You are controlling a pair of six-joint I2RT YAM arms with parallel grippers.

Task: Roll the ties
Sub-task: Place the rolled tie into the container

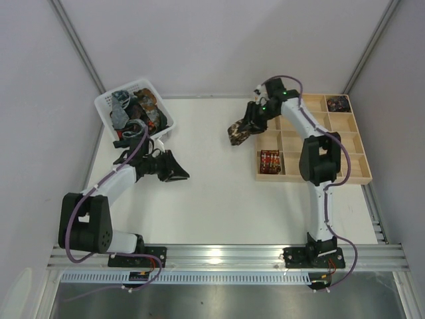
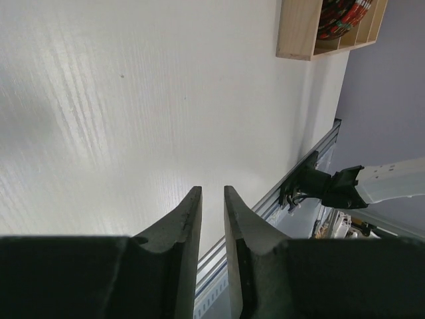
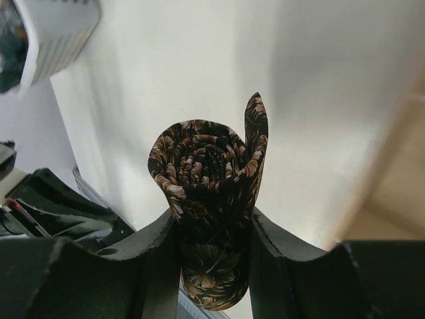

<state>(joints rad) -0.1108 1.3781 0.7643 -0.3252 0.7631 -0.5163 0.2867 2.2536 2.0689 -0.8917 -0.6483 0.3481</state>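
Brown tie with tan floral print, rolled into a coil, loose pointed end sticking up beside the coil. Right pincer clamps it from both sides, fingers pressed against the fabric, jaws about half open around the roll. In the top view the brown tie hangs in the right pincer above the table, just left of the wooden tray. One near-left compartment of the tray holds a red patterned roll; a dark item sits in a far compartment, too small to tell what.

Left pincer: narrow gap, nothing between the fingers, touching nothing, over bare table. In the top view the left pincer is just near of the white basket, which holds a heap of loose ties.

The left wrist view catches the tray corner.
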